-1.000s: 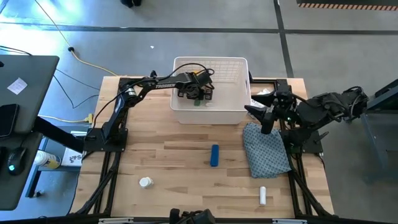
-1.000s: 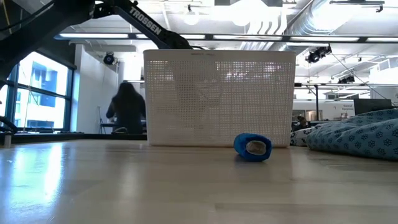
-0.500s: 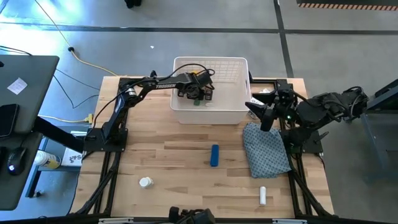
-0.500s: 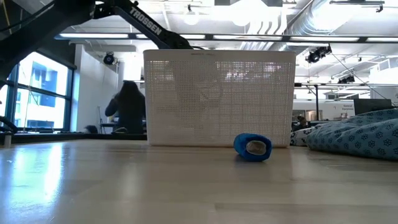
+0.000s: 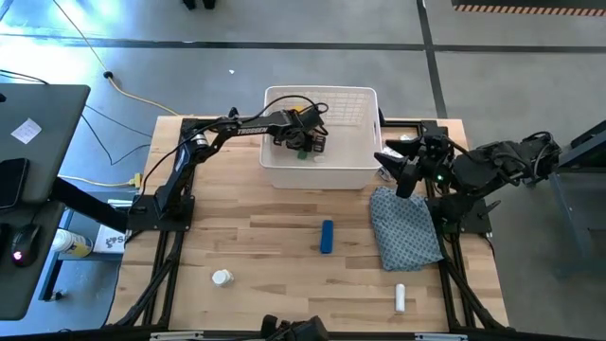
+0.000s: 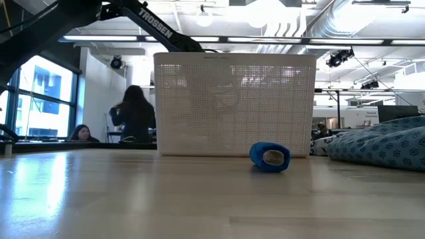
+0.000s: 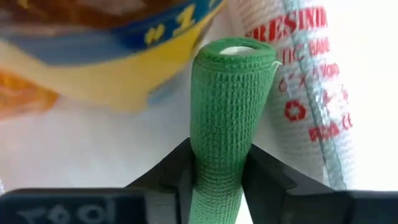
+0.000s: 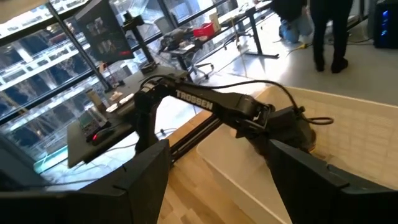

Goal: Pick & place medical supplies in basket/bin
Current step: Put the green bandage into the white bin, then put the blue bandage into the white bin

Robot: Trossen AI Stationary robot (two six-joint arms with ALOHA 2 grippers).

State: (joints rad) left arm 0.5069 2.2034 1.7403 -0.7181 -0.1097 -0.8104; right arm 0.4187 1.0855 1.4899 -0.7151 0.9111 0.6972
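My left gripper (image 5: pixel 301 152) reaches down into the white lattice bin (image 5: pixel 352 106), shut on a green bandage roll (image 7: pixel 229 118). Beneath it in the left wrist view lie an amber bottle with a blue and yellow label (image 7: pixel 93 56) and a white crinkly packet with red print (image 7: pixel 308 93). My right gripper (image 5: pixel 388 169) hovers open beside the bin's right wall, above the table. A blue roll (image 5: pixel 327 236) lies on its side on the table; the low view shows its end (image 6: pixel 269 157). A white bottle (image 5: pixel 222 278) and a white tube (image 5: pixel 400 297) lie near the table's near edge. My left gripper pinches the green bandage roll between its two fingers, which sit on opposite sides of the roll's lower part (image 7: pixel 214 177). The fingers come from above, pointing down into the bin and lying along the roll. The roll's free end (image 7: pixel 236 50) points at the bin floor.
A blue-grey patterned cloth (image 5: pixel 405 226) lies crumpled on the table's right side, seen also in the low view (image 6: pixel 378 145). A white item (image 5: pixel 401 144) sits behind the right arm. People move in the room beyond the table (image 6: pixel 135 113).
My left gripper has stayed in place inside the bin, still shut on the green roll. My right gripper has shifted a little toward the table's far edge.
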